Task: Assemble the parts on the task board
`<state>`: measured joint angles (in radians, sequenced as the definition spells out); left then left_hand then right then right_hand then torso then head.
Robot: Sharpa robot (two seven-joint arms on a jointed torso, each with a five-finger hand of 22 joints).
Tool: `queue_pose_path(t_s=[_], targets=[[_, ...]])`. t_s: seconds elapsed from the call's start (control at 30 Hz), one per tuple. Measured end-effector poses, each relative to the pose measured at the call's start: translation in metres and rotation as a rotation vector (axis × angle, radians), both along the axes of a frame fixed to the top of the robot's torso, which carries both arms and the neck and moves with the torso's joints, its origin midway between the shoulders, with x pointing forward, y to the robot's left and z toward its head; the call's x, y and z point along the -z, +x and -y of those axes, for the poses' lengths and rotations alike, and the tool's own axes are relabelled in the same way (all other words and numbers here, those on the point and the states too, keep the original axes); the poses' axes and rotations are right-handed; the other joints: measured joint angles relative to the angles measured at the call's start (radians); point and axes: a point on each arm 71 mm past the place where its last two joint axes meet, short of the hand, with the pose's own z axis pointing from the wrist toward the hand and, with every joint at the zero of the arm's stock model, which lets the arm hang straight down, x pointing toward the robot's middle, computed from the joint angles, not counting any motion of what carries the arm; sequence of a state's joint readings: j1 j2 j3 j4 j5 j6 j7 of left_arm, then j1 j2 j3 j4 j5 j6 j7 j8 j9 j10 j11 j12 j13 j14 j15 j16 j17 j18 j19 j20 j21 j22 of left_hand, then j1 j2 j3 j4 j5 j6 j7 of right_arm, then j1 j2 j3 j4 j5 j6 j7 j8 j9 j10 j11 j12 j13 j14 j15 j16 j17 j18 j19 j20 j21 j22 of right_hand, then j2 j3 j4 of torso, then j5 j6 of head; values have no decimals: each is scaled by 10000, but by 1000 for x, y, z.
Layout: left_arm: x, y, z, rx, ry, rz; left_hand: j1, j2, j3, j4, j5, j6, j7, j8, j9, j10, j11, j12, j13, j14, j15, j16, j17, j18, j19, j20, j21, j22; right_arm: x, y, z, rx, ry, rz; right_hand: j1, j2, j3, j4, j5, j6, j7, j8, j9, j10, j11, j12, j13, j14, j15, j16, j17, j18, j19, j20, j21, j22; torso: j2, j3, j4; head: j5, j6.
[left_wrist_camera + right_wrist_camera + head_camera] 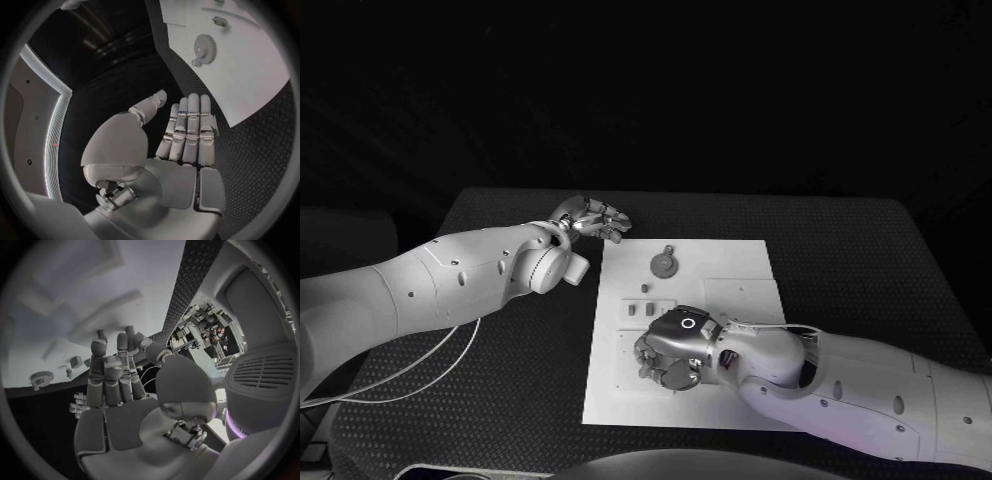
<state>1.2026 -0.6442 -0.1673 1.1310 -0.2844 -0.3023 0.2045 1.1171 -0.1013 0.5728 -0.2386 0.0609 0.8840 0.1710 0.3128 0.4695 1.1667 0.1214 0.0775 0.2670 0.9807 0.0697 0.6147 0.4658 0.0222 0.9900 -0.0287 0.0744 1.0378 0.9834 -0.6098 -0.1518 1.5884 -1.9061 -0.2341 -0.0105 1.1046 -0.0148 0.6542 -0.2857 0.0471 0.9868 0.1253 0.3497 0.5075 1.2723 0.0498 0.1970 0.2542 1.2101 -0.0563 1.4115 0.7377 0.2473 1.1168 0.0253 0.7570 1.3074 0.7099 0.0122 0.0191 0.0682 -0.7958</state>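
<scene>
A white rectangular task board (682,330) lies in the middle of the black textured table (877,260), its long axis running away from the robot. Near its far end sits a small grey round gear-like part (665,263) with a little tab pointing toward the far edge; a few smaller grey parts (643,308) lie in a cluster nearer the middle. The left hand (593,218) hovers over the table just off the board's far left corner, fingers straight and side by side, holding nothing; the gear lies near it. The right hand (678,350) is over the board's near half, fingers curled and holding a small grey part, the small parts just beyond it.
</scene>
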Motion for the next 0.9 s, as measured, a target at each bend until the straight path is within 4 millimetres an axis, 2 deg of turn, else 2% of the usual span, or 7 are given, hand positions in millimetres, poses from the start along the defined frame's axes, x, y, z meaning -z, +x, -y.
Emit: queue_pose_path(t_s=[0.4,0.9], targets=[[0,0,0,8,-3,-10,0,0,0,0,0,0,0,0,1,0,0,0,0,0,0,0,9,1,0,0,0,-8,1,1,-3,-33,-106,28,-1,-1,-3,-2,-6,-1,-2,0,0,36,37,0,9,0,0,0,7,-1,1,2,0,0,0,1,-6,13,19],[0,0,1,61,-24,-33,0,0,-54,0,0,0,0,0,-9,0,0,0,0,36,36,-38,42,0,0,0,0,-12,4,1,-15,-264,-345,-77,-51,-51,29,30,-6,12,-18,2,62,37,37,9,45,0,1,0,17,-1,15,16,0,-1,5,-1,7,-4,-36]])
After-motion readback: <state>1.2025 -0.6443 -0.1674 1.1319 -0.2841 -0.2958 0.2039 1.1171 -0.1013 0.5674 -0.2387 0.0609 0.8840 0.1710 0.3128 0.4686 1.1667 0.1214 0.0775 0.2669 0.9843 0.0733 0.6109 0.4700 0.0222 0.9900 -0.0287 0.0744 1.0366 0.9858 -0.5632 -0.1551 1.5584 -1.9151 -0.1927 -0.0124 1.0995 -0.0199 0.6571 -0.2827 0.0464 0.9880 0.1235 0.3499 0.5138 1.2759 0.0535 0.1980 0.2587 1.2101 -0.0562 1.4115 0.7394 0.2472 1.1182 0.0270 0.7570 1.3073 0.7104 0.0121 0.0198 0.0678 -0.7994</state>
